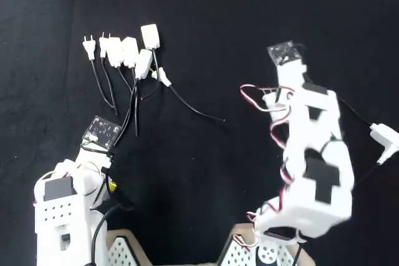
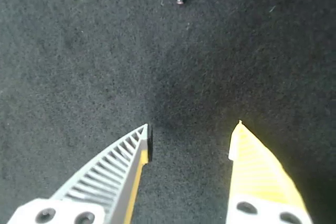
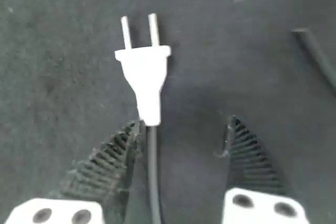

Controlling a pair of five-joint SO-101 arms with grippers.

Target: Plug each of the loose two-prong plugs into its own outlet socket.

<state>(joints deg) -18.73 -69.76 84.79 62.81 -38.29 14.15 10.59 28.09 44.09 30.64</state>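
Even overhead light falls on the matte black table cloth (image 1: 206, 172). Soft shadow lies beside the white plastic two-prong plug (image 3: 143, 72).

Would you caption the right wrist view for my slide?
Open right gripper straddling the cable of a white plug.

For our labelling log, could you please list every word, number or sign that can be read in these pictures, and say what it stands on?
None can be read. The white plastic two-prong plug, the cluster of white plugs and sockets and the black cloth table show no legible print.
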